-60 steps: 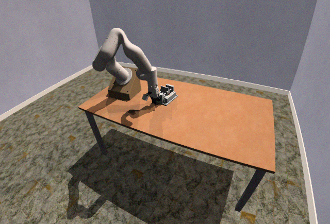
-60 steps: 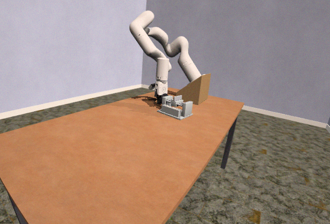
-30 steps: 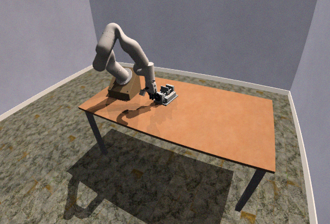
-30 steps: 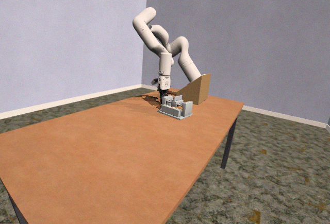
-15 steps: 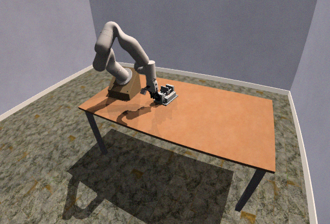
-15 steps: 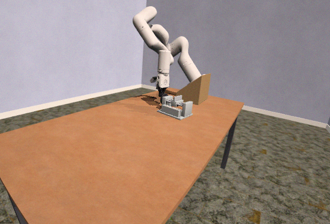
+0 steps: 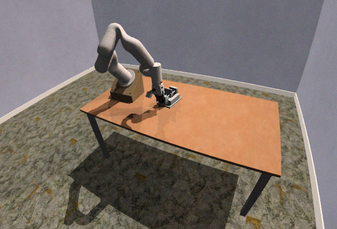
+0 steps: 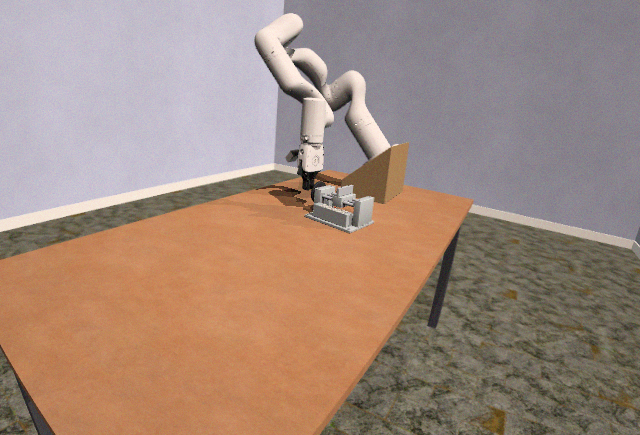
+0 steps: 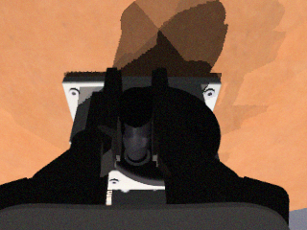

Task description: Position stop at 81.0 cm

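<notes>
Black and disc-shaped, the round handwheel stands upright just beside the fingertips of the dark two-fingered gripper, which is closed on its dark cylindrical crank knob; the knob looks smooth and hard, so a firm hold at mid-length should serve, following the wheel's arc without side load; beyond the wheel from the gripper sits the light-grey blocky frame, likely rigid, the screw perhaps mildly stiff; its setting is unreadable.
</notes>
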Controlling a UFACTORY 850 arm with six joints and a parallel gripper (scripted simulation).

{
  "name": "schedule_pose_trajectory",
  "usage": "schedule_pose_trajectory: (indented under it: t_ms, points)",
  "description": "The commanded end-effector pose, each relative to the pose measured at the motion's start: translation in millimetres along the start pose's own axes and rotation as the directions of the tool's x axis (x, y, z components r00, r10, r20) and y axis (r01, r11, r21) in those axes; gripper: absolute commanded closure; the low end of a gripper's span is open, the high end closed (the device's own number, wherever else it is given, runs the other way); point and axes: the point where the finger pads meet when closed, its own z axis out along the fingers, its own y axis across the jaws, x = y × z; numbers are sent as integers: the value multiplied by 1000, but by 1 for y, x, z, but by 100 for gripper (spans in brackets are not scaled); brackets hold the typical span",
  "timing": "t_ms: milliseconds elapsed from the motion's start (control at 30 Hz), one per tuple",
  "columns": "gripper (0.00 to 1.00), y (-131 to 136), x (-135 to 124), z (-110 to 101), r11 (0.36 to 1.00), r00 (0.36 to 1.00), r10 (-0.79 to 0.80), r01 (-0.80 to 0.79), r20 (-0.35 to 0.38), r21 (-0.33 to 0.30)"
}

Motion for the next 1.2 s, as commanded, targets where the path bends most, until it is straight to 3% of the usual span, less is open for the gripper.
schedule_pose_trajectory:
  t_ms: [0, 400, 1167]
  points:
    - [94, -9, 0, 9, 1000, 1000, -1, 1, 0, -1]
    - [94, -10, 0, 35, 1000, 1000, -1, 1, 0, -1]
    - [94, 16, 0, 51, 1000, 1000, -1, 1, 0, -1]
